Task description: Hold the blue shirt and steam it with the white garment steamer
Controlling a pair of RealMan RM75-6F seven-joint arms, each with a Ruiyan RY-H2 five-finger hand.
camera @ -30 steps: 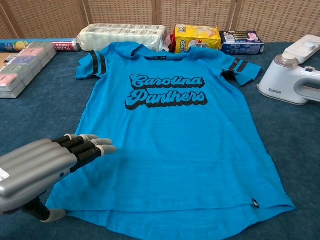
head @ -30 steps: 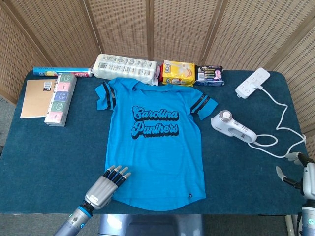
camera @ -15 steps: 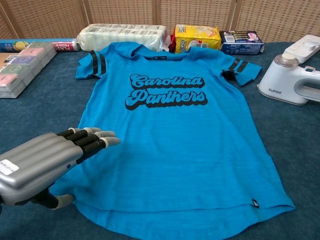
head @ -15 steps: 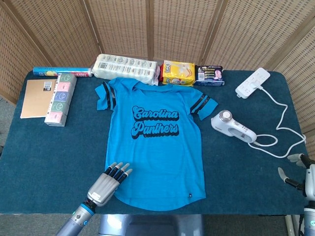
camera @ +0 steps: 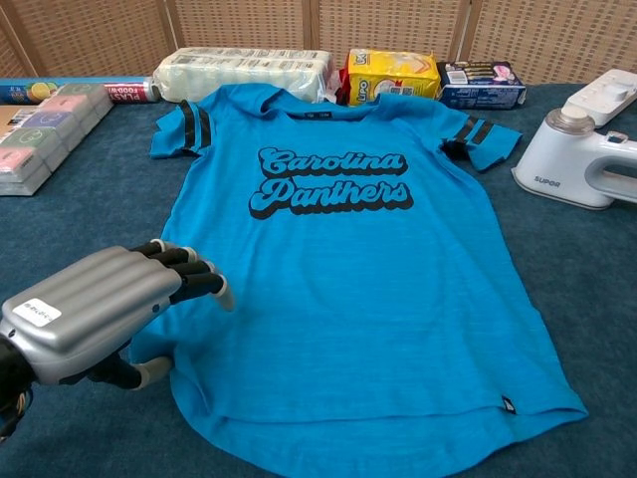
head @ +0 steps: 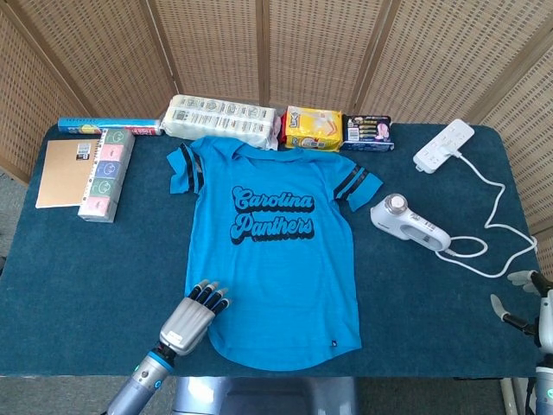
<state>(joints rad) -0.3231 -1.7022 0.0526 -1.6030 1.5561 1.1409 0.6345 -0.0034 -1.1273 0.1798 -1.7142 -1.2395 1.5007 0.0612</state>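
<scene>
The blue shirt with black lettering lies flat on the dark blue table, collar away from me. My left hand is over its lower left hem, fingers bent down onto the cloth and the thumb at the shirt's edge; no closed grip shows. To the right of the shirt the white garment steamer lies on its side, untouched. My right hand is at the table's right front edge with its fingers apart, holding nothing, well short of the steamer.
The steamer's white cord loops to a power strip at the back right. Behind the collar lie a white tissue pack, a yellow packet and a dark box. A notebook and pastel box are at the left.
My left hand has moved forward onto the shirt's lower left corner and its fingers have bent down. The hem there has shifted slightly inward. My right hand has barely moved.
</scene>
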